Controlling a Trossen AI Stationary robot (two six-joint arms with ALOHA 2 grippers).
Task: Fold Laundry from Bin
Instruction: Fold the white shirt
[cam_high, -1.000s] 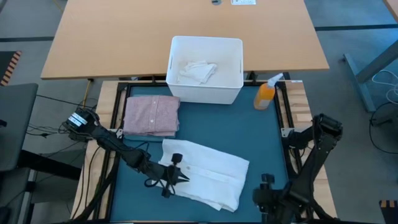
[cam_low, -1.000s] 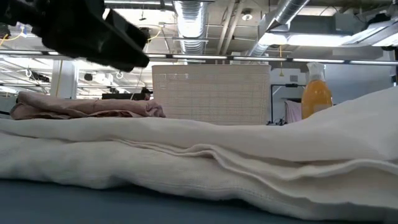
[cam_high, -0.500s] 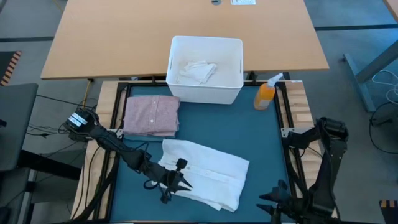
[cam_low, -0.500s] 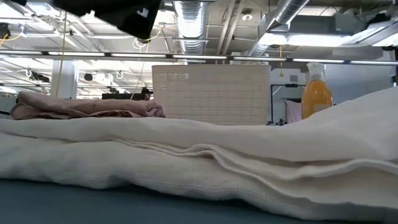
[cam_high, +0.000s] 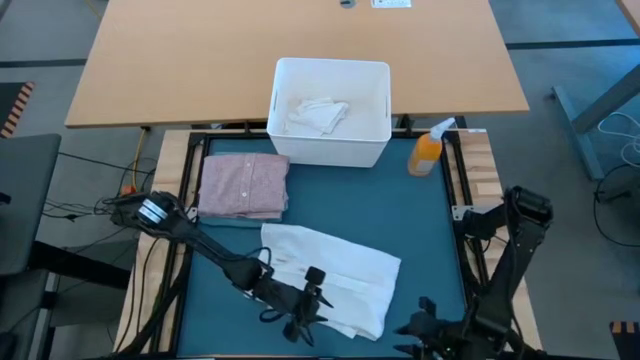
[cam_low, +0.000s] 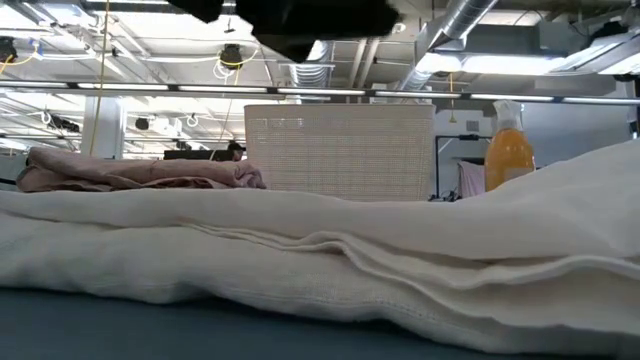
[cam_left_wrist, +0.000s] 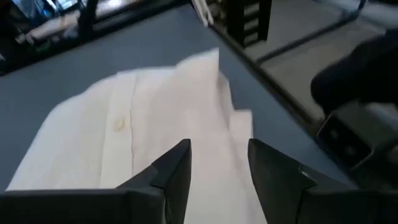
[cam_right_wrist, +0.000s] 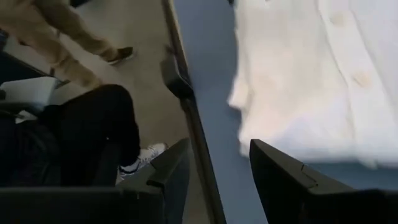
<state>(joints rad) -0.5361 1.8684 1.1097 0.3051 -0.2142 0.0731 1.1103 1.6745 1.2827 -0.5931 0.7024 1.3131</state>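
Left gripper (cam_high: 303, 322), fingers parted and empty, is hovering over the white shirt (cam_high: 335, 277) (folded); pink shirt (cam_high: 244, 185) and bin (cam_high: 331, 112) lying beyond.

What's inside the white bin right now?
The white bin holds a crumpled white cloth near its middle. Bare bin floor shows around it; anything lying underneath that cloth is hidden.
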